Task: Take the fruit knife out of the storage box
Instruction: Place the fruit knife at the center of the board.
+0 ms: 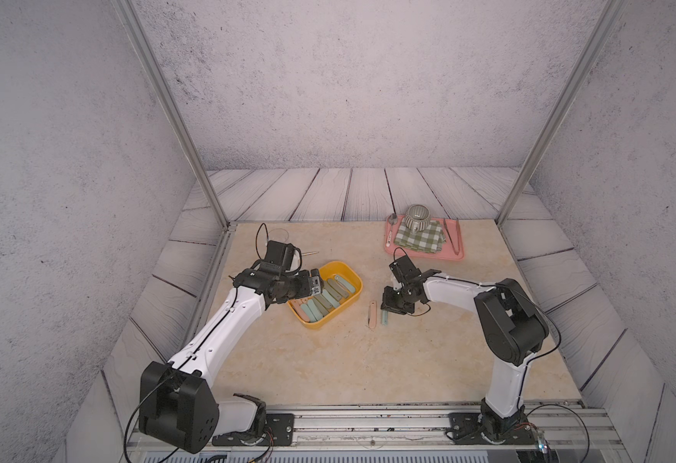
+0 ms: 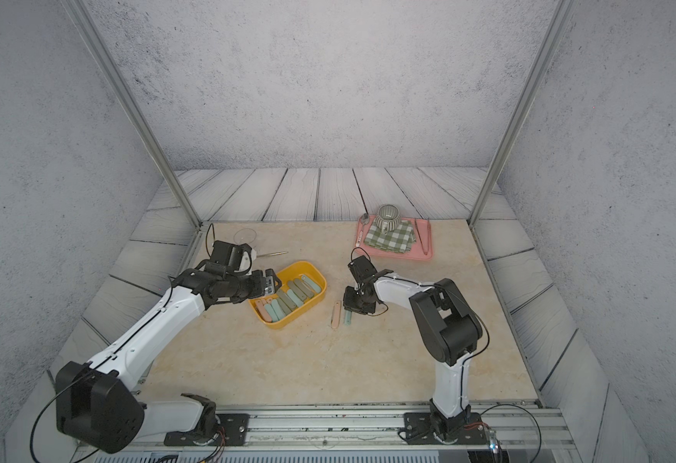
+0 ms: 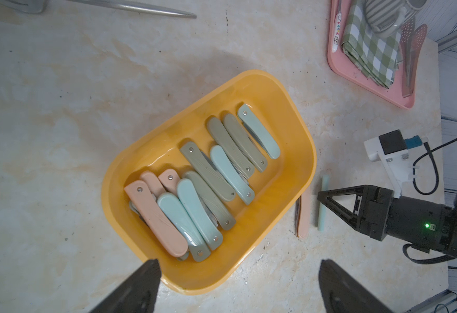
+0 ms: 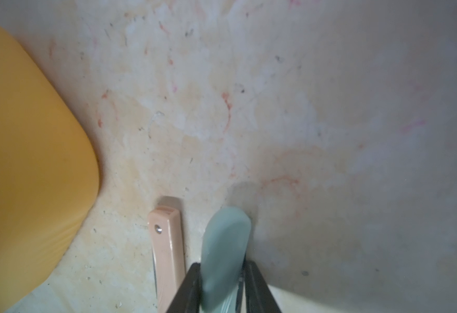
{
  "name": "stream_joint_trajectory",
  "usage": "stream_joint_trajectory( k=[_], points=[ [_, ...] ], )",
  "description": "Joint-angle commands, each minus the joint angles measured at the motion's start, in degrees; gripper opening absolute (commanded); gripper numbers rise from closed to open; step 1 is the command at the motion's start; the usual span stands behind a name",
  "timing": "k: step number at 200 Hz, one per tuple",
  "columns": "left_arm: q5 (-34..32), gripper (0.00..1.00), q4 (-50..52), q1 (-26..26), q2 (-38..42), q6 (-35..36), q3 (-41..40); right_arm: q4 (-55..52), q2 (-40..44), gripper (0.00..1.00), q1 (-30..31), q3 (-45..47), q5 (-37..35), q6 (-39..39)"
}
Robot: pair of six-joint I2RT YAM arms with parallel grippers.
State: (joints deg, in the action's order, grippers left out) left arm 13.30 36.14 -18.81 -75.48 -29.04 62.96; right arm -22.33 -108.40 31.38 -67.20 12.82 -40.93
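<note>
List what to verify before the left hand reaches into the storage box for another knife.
1. Left hand open: ok.
2. Left hand above the storage box: ok.
3. Knives in the box uncovered: ok.
4. Right hand free of the teal knife: cannot tell; it sits between the fingers.
5. Right hand outside the box: ok, over the table beside the pink knife.

In the right wrist view, the pale teal plastic folding knife (image 4: pixel 226 238) at the right gripper (image 4: pixel 222 267) is blurred and cut off. Whether the black fingers (image 4: pixel 254 284) pinch it, I can't tell.
</note>
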Motion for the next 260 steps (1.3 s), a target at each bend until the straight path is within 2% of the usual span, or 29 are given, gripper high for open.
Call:
stream_joint_trajectory(
  k=[1,34,77,136,158,187,230,260],
  points=[
    [0.2,0.95,-0.4,-0.2,-0.6,-0.6,0.5,-6.8,0.0,0.30,0.3,0.4,-2.7,1.9],
    [0.2,0.95,-0.5,-0.3,-0.7,-0.6,0.3,-7.3,0.6,0.31,0.6,0.9,-3.5,2.2],
    [0.4,0.95,-0.7,-0.3,-0.7,-0.8,0.2,-7.8,0.5,0.43,0.9,-0.4,-3.9,2.9],
    [-0.1,0.98,-0.3,-0.4,-0.9,-0.6,0.4,-9.2,2.4,0.45,1.0,-2.5,-4.9,4.1],
    [-0.7,1.00,0.7,-0.6,-1.7,-0.3,1.1,-10.5,4.3,0.49,1.0,-4.0,-5.3,5.4],
    [-4.6,1.00,2.5,-2.3,-2.8,0.8,2.6,-13.1,6.5,0.61,1.0,-6.7,-6.1,7.7],
    [-5.7,0.99,2.1,-4.0,-5.2,0.3,3.0,-18.2,8.0,1.00,1.0,-11.6,-8.1,10.2],
    [-5.4,0.98,1.2,-4.2,-8.1,-2.2,3.4,-20.2,8.5,0.99,1.0,-13.8,-8.5,10.8]
  ],
)
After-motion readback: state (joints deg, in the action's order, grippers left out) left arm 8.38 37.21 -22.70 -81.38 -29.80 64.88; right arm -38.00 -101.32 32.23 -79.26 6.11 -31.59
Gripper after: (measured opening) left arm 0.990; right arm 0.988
